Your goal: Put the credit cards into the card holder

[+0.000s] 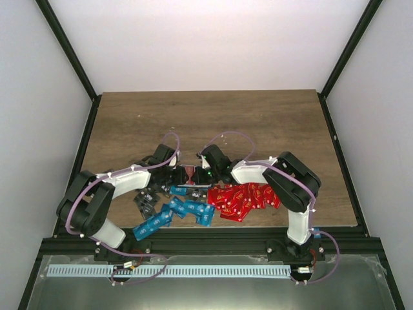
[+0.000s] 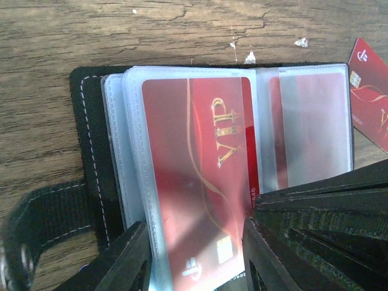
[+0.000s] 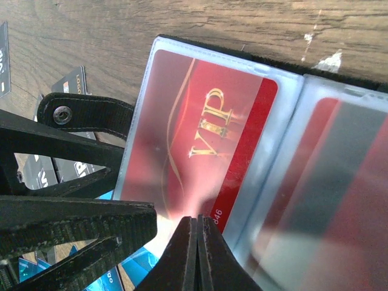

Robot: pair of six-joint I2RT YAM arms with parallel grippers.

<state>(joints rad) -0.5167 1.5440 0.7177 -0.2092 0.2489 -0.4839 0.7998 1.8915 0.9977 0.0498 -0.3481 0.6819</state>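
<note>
One glossy red plastic VIP card [image 2: 194, 182] shows through clear plastic sleeve [image 2: 134, 151] of open black folding card holder [image 2: 85, 121], flat on wooden table [image 2: 60, 30]; how deep seated, unclear. Right tool [image 3: 197, 221] pressed together, tips at card's near edge. Left tool [image 2: 194, 225] spread, straddling same sleeve. Likely risks: off-axis push skews or buckles card; unpinned holder slides; sleeve page lifts.

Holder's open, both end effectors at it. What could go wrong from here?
1. Right end effector is shut at the edge of the red VIP card; a push could buckle the clear sleeve.
2. Left end effector stands open, so the card holder may slide.
3. The two sit close; they might collide.
</note>
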